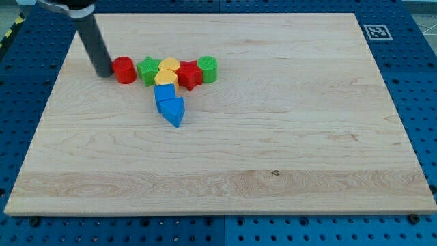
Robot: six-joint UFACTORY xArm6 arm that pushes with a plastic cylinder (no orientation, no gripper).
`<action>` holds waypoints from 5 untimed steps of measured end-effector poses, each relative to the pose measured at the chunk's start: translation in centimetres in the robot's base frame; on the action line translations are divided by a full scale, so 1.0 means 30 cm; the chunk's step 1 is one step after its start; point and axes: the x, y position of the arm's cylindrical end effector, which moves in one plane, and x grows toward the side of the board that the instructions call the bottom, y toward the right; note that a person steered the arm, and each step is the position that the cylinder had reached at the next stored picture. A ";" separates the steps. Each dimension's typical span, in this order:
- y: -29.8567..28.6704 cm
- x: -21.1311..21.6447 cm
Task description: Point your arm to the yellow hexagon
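Note:
My tip [104,73] rests on the board at the view's upper left, just left of a red cylinder [124,70] and touching or nearly touching it. To the right stand a green star [148,70], a yellow block [169,65] and, just below it, a second yellow block [166,77]; which one is the hexagon I cannot tell. Further right are a red star [189,74] and a green cylinder [207,69]. Below the yellow blocks lie a blue cube [164,94] and a blue triangle [173,111]. The tip is about 90 pixels left of the yellow blocks.
The blocks lie on a light wooden board [273,137] over a blue perforated table. A black-and-white marker tag [376,31] sits off the board's upper right corner.

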 end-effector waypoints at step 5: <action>-0.107 -0.275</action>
